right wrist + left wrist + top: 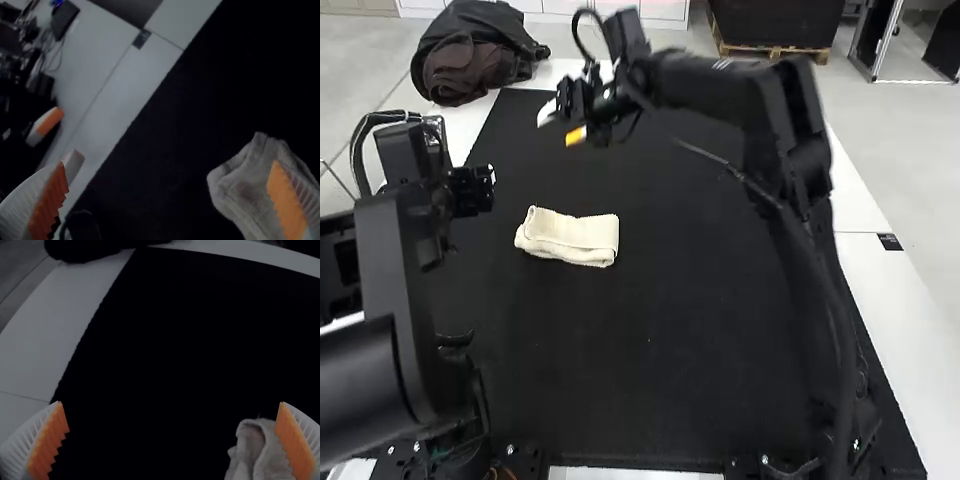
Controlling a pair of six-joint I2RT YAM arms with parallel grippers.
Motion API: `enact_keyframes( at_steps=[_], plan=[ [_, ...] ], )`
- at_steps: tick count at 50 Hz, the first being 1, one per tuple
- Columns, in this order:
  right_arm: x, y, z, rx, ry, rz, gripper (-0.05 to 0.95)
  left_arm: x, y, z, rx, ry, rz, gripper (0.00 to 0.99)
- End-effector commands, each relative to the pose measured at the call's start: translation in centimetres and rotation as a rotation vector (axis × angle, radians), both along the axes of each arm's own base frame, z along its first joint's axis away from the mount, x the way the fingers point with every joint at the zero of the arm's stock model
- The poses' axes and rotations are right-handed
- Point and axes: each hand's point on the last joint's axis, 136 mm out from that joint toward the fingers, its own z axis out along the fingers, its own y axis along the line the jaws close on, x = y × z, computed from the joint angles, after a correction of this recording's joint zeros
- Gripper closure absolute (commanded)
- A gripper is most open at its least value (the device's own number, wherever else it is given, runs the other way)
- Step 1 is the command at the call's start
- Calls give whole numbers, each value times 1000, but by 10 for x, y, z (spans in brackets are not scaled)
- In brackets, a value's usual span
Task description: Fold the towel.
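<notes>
High view gives us the towel [570, 238] lying on the dark-covered counter [650, 350], a little toward the left arm's side, already folded into a short, thick strip. Its layers look fairly even, though the end nearer the left arm bulges and has a small loose corner. Both tools are open and empty: the left tool [171, 403] has its ribbed fingers spread wide in its wrist view, and the right tool [560, 123], above the far part of the counter, is spread just as wide in its own. We judge the folding to be nearly finished, with perhaps one more fold or a bit of squaring up left to do. The cloth should be light and limp, with a napped, towel-like face that the ribbed pads ought to grip without slipping. Nothing about it seems fragile, so we can pinch firmly. Thickness is what we would watch: a shallow bite would likely peel up only the top layer and open the fold. We would take hold at a short end, getting the fingers low enough to catch the whole stack, and keep any lift small, since soft layers sag and slide over each other. If only neatening is wanted, we would press lightly on the bulging end and tuck in that corner.
</notes>
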Motion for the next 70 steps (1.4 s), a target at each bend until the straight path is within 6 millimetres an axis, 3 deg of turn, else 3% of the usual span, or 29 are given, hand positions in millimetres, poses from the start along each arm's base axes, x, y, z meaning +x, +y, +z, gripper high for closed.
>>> enact_keyframes(
  at_steps=[1, 8, 17, 23, 31, 38, 48, 54, 70],
  plan=[
    [18, -39, 67, -5, -216, -81, -21, 5, 1, 54, 42, -115, -9, 28],
    [11, -77, 118, 20, -289, -157, -21, 3, -10, 98, 57, -189, -30, 28],
    [-14, -130, 178, 65, -384, -241, -21, 0, -34, 142, 40, -253, -85, 28],
    [-28, -186, 218, 82, -484, -348, -21, -9, -53, 171, 29, -306, -122, 28],
    [-50, -259, 261, 149, -591, -493, -21, -25, -74, 194, 16, -356, -160, 28],
    [-91, -315, 297, 255, -712, -619, -21, -43, -88, 206, 16, -399, -178, 28],
    [-164, -373, 307, 344, -931, -763, -21, -81, -99, 237, 55, -543, -177, 28],
    [-212, -390, 299, 399, -1032, -806, -21, -110, -105, 250, 81, -645, -183, 28],
    [-308, -431, 277, 452, -1323, -998, -21, -171, -108, 257, 138, -868, -138, 28]
  ],
)
